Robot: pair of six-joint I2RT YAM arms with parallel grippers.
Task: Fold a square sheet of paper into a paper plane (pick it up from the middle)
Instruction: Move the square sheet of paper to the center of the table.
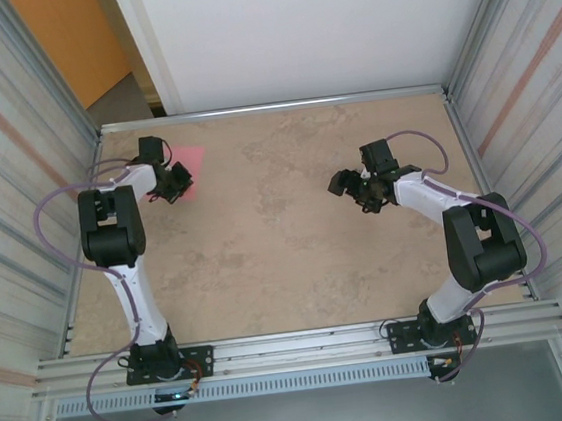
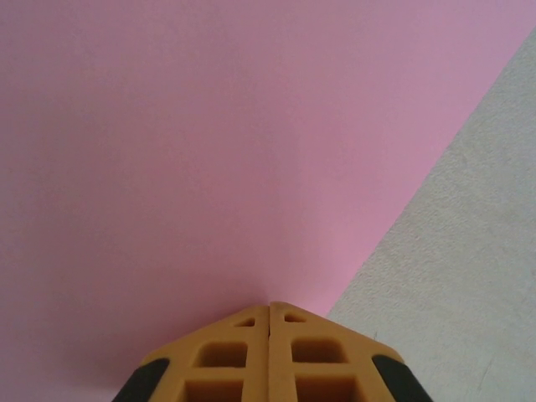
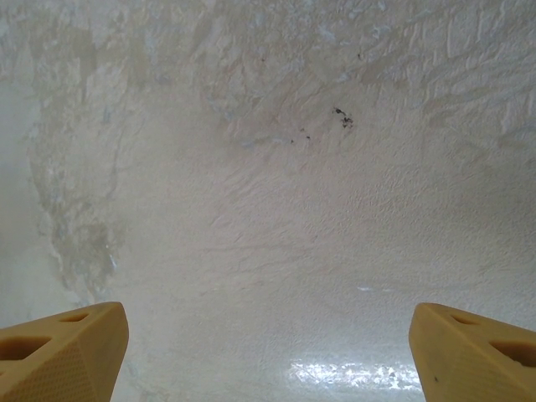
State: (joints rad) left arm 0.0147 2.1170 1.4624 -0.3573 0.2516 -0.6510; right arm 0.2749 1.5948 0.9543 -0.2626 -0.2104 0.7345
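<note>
Closed left claw [image 2: 269, 308], tips against pink square sheet of paper [image 2: 209, 151]; wide-open right claw [image 3: 268, 356] hovering over table [image 3: 276, 167].

One square sheet of paper [image 1: 193, 157], one table [image 1: 286, 260], two arms [image 1: 128, 287] [image 1: 471, 246].

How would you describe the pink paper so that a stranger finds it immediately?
Look at the beige table, far left corner. There, at the left hand, lies a flat pink sheet of paper. It is the only pink thing on the pale surface.
</note>
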